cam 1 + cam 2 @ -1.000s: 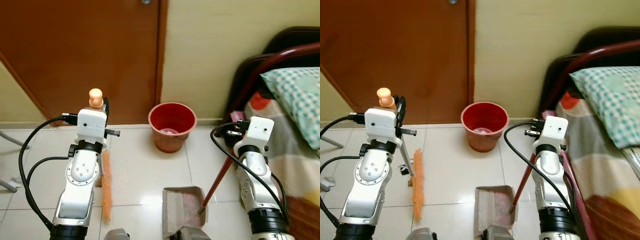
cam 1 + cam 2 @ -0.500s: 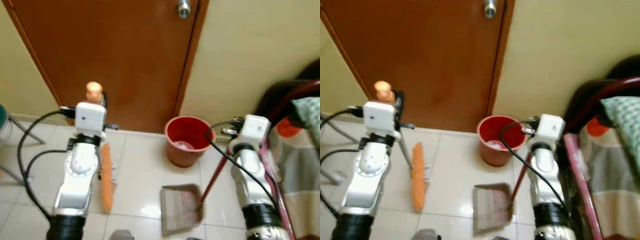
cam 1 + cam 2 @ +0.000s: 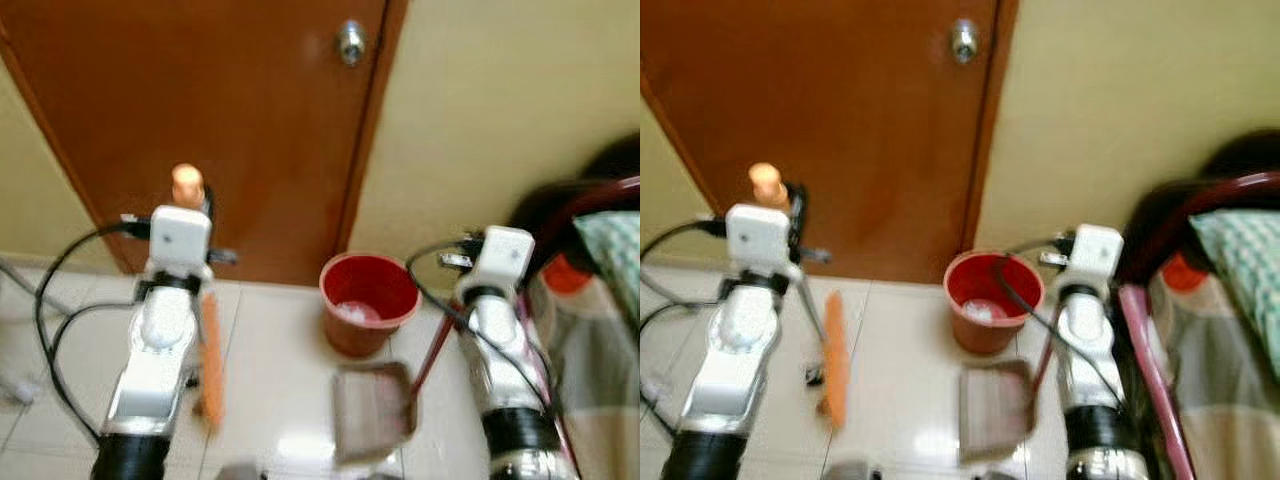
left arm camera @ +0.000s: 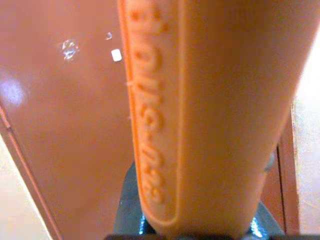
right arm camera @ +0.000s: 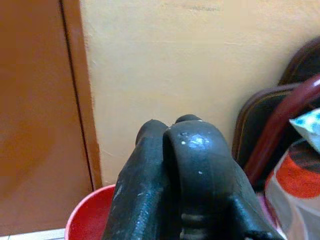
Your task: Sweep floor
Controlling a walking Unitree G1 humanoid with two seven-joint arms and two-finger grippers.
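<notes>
My left gripper [image 3: 203, 212] is shut on the broom's orange handle [image 4: 215, 110], held upright before the brown door. The handle's knob [image 3: 187, 186] stands above the wrist. The orange broom head [image 3: 210, 362] hangs down by the tiled floor beside the left arm. My right gripper [image 5: 172, 125] is shut on the dustpan's dark red handle [image 3: 435, 345]. This handle slants down to the grey dustpan [image 3: 372, 412], which sits just in front of the red bucket [image 3: 367, 300]. The picture is blurred.
The brown door [image 3: 230, 110] with its round knob [image 3: 350, 42] is straight ahead, beside a cream wall [image 3: 500, 110]. A bed with a dark red frame [image 3: 1150, 340] and a checked pillow [image 3: 1245, 260] is close on the right. Pale floor tiles [image 3: 270, 380] lie between the arms.
The whole view has shifted and blurred, so the camera moved; the door knob has come into view. The dustpan now sits nearer the bucket. Both grips are unchanged.
</notes>
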